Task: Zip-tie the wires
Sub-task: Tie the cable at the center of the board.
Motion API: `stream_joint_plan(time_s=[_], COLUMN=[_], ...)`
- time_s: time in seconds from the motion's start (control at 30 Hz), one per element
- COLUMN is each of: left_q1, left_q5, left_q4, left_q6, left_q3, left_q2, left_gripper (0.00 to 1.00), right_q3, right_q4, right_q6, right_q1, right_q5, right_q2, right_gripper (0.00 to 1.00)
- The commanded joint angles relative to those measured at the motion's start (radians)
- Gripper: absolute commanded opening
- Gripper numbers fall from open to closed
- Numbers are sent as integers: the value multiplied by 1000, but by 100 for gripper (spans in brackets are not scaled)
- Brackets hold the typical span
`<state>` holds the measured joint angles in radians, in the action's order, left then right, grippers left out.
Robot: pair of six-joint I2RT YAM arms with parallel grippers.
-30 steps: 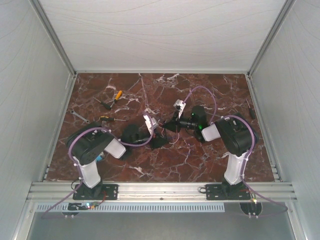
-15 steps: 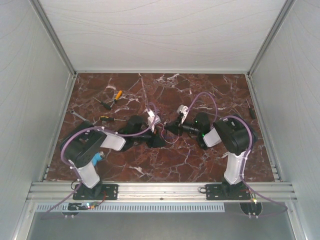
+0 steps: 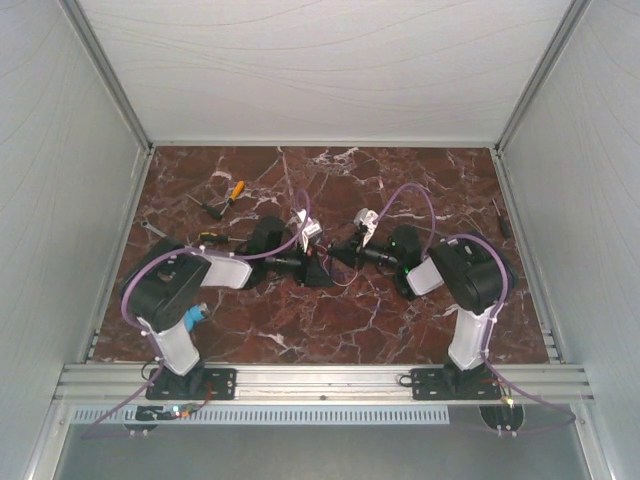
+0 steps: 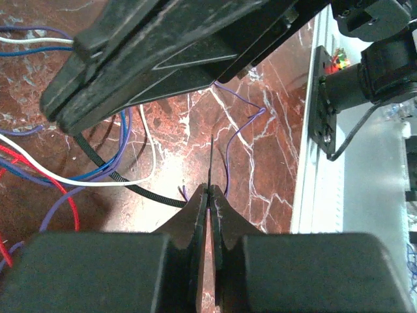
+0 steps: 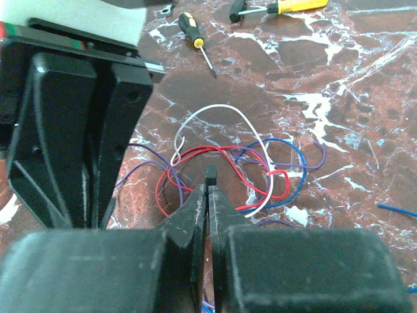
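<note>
Marble table (image 3: 360, 315): red-brown with white veins. Your two arms reached in toward its middle, with their tips close together.
Wires (image 5: 242, 155): your loose red, white, blue and purple loops lay on the marble at the middle, just beyond the right gripper's tips and beside the left one.
Zip tie (image 4: 124, 180): a thin black strap curved across the marble among the strands, running between your two grippers.
Left gripper (image 4: 210, 190): its fingers were pressed together, and a thin black strip of the zip tie stood up from between them.
Right gripper (image 5: 208, 189): its fingers were also together, pinching a short black end of the zip tie.
Screwdriver (image 5: 195, 40): your black-and-yellow-handled one lay flat on the left side, well apart from the wires.
</note>
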<state>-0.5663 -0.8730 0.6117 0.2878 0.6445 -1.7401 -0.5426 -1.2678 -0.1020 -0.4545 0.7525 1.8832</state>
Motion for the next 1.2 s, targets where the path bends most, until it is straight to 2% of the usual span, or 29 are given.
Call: stream_joint_plan(time_s=[0.0, 0.13, 0.33, 0.57, 1.17], left_q1=[16, 17, 16, 16, 54], left_q5=[-137, -143, -176, -184, -239], left_q4=[-15, -18, -25, -38, -3], left_q6=[16, 12, 17, 0, 40], left_q3=[38, 32, 33, 22, 31], left_q2=[-34, -29, -17, -8, -47], left_gripper=[0, 0, 0, 0, 0], right_q3=[34, 3, 20, 6, 97], right_q4=[-57, 217, 195, 126, -145], right_q6=[96, 373, 558, 633, 591], right_q1=[-29, -74, -85, -78, -47], right_q5=[-20, -69, -76, -42, -2], right_q2=[-81, -193, -183, -121, -56], right_gripper=[0, 0, 0, 0, 0])
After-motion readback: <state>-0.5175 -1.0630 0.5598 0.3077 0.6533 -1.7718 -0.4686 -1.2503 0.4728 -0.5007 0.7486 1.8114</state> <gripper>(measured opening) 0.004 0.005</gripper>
